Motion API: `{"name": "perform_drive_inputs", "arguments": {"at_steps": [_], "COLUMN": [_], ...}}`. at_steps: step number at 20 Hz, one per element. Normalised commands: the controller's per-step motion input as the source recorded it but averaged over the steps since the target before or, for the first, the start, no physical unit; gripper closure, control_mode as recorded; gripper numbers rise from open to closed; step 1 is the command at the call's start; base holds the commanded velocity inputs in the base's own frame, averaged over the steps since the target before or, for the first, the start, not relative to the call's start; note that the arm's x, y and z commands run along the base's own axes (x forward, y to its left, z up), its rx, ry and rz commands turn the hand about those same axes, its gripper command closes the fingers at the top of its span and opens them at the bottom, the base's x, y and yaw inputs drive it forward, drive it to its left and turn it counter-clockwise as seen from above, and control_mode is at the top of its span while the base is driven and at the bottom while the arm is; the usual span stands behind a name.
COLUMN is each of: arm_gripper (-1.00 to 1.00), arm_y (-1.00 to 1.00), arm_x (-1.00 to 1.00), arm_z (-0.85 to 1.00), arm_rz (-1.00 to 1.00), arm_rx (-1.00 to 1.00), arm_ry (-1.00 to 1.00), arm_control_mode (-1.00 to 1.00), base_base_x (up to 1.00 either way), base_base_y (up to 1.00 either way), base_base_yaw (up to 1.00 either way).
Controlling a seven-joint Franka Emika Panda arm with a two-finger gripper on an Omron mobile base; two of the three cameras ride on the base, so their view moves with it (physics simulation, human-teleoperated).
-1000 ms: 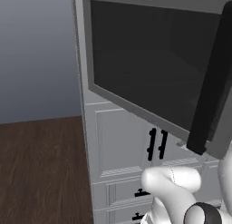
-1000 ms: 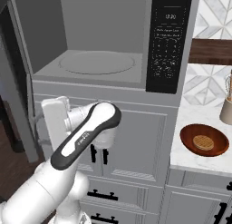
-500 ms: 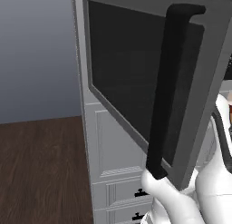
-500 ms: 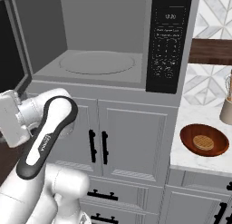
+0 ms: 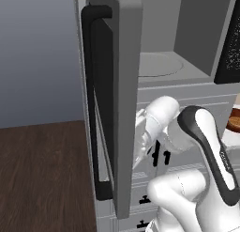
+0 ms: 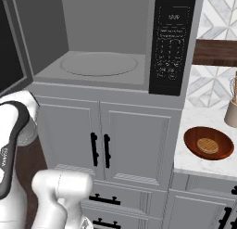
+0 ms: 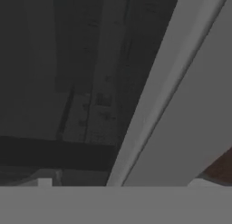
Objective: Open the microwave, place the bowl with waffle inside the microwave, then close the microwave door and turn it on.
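Grey microwave (image 6: 106, 42) stands open, turntable (image 6: 99, 64) bare. Microwave door (image 5: 119, 104) swung wide, black handle (image 5: 93, 99) facing out. Arm's hand tucked behind door; fingers released, grasping nothing. Bowl with waffle (image 6: 208, 143) sits on white table (image 6: 194, 161) right of microwave, well apart from arm.
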Motion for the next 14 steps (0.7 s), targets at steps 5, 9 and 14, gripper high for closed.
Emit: {"name": "perform_drive_inputs", "arguments": {"at_steps": [5, 9, 14], "arm_gripper": [-1.00, -1.00, -1.00], "arm_y": [0.85, 0.34, -0.70], "arm_x": [-0.09, 0.00, -0.03], "arm_z": [0.10, 0.00, 0.32], "arm_rz": [-0.49, -0.60, -0.45], "arm_rx": [-0.10, -0.11, 0.00], "arm_ry": [-0.14, -0.22, -0.14], "arm_control_mode": [-1.00, -1.00, -1.00], "base_base_x": [0.00, 0.00, 0.00], "base_base_y": [0.00, 0.00, 0.00], "base_base_yaw": [0.00, 0.00, 0.00]}}
